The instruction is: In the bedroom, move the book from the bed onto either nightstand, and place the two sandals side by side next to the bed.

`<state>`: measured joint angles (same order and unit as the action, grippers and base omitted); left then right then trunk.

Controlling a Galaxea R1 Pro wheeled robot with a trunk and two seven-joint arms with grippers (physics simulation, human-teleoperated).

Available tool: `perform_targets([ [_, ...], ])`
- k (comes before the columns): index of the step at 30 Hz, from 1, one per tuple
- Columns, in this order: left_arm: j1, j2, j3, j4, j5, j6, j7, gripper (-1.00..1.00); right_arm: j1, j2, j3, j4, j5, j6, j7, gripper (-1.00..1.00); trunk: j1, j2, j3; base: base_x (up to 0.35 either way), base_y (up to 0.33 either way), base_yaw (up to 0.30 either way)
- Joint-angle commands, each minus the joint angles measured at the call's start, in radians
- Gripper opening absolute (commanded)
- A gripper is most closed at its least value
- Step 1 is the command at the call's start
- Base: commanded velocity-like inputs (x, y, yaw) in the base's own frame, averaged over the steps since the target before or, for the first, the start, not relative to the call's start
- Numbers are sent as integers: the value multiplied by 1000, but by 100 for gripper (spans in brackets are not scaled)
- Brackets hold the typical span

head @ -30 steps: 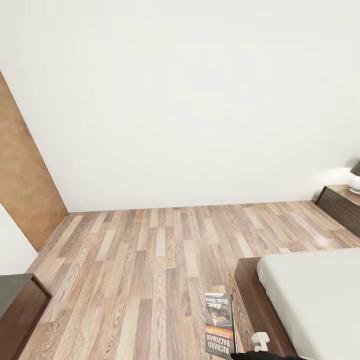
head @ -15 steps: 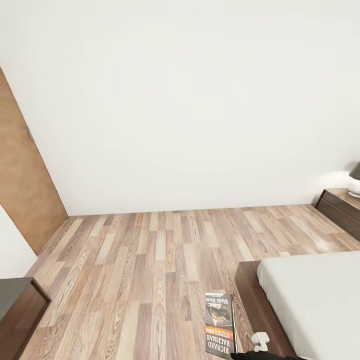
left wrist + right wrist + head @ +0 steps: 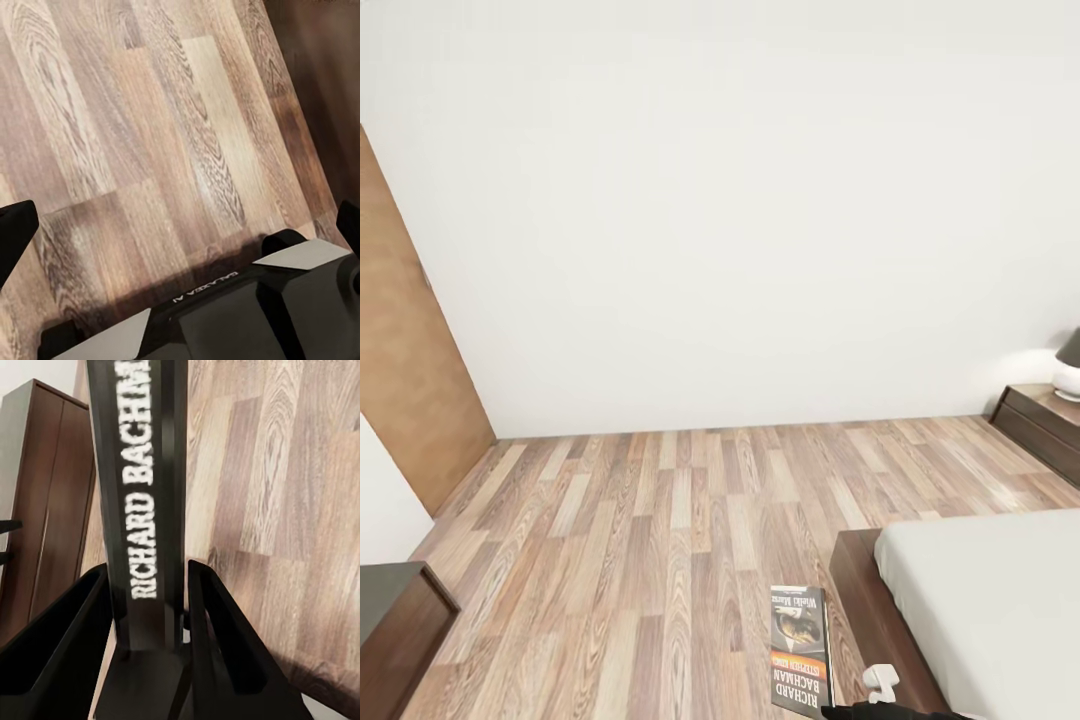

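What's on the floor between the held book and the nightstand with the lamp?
Head view: only bare wood-plank floor and the grey-sheeted, dark-framed bed's corner lie between the dark orange-banded paperback and the dark brown wooden nightstand.

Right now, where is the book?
The book is clamped between the right gripper's jaws, low in the head view, held over the wood floor just left of the bed's frame corner.

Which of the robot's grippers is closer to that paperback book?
Right. The right gripper clamps the book between its fingers; the left gripper hangs open over bare floor.
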<state>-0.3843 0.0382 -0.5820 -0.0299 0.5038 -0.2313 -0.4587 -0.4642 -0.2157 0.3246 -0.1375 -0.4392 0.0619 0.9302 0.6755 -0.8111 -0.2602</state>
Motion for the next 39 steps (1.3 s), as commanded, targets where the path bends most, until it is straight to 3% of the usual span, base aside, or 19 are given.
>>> perform_targets([
  [1,-1,0,-9,1,8,-3,-3,100,-1,-1,7,-1,-10,6,2,-100,0,-1,0,0,0,0],
  [28,0,-1,-9,1,9,-3,-3,100,-1,-1,7,1,-10,6,2,-100,0,-1,44,0,0,0],
  [39,-1,-1,-9,1,8,-3,-3,100,-1,-1,7,1,-10,7,2,-100,0,-1,46,0,0,0],
])
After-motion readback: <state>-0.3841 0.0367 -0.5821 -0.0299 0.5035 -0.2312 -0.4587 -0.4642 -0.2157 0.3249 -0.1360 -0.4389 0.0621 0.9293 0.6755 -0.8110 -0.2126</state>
